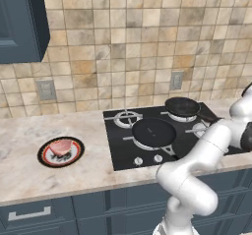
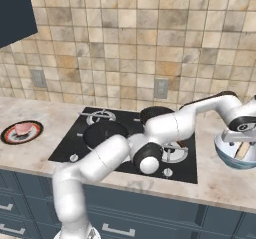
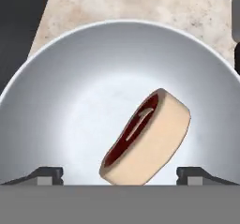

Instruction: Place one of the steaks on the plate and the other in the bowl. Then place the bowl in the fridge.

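Note:
My gripper (image 3: 119, 174) hangs open just over the pale bowl (image 3: 93, 68), its two dark fingertips (image 3: 47, 174) standing wide apart. Between them, touching neither, one steak (image 3: 147, 138) leans on its tan edge inside the bowl. In the right base view the gripper (image 2: 241, 143) dips into the bowl (image 2: 225, 158) on the counter right of the cooktop, with the steak (image 2: 243, 151) showing as a tan sliver. The other steak (image 1: 60, 146) lies flat on the red-rimmed plate (image 1: 45, 159) at the counter's left, also visible as steak (image 2: 22, 128) on plate (image 2: 10, 135). The fridge is out of view.
A black cooktop (image 1: 123, 153) lies between plate and bowl, carrying a large black pan (image 1: 153, 132) and a smaller one (image 1: 182, 106). My arm stretches over it toward the right. The tiled wall has outlets (image 1: 46, 89); a dark cabinet (image 1: 19, 22) hangs upper left.

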Motion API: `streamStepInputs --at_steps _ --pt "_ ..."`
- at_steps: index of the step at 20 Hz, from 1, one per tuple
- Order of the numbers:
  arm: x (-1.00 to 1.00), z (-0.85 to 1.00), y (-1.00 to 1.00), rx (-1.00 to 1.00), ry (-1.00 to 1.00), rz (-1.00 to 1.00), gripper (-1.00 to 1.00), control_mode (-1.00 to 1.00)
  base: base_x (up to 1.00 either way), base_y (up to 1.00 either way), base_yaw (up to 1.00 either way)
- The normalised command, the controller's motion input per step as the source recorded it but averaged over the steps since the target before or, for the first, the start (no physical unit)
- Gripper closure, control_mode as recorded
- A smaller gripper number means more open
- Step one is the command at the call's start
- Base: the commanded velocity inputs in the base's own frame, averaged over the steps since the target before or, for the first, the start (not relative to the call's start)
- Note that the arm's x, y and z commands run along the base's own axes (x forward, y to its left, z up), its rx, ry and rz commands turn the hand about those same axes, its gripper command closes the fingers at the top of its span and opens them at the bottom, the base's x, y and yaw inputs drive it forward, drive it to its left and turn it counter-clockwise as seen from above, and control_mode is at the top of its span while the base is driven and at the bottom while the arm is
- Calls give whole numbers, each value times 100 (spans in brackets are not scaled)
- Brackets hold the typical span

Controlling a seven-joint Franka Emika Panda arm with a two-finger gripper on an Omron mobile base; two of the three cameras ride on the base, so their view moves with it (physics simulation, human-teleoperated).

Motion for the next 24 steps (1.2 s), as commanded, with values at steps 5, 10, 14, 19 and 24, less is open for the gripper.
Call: streamStepInputs --at_steps 5,10,14,19,24 --pt "-67 3 85 5 -30 22 -100 -100 0 0 0" --pt "-58 20 100 -10 -50 3 -100 -100 0 0 0" --pt "-72 2 100 -18 -37 3 -100 -100 0 0 0" --pt "-61 0 100 -16 -1 5 -100 -100 0 0 0" --pt "-34 18 100 -25 3 13 -100 -100 0 0 0"
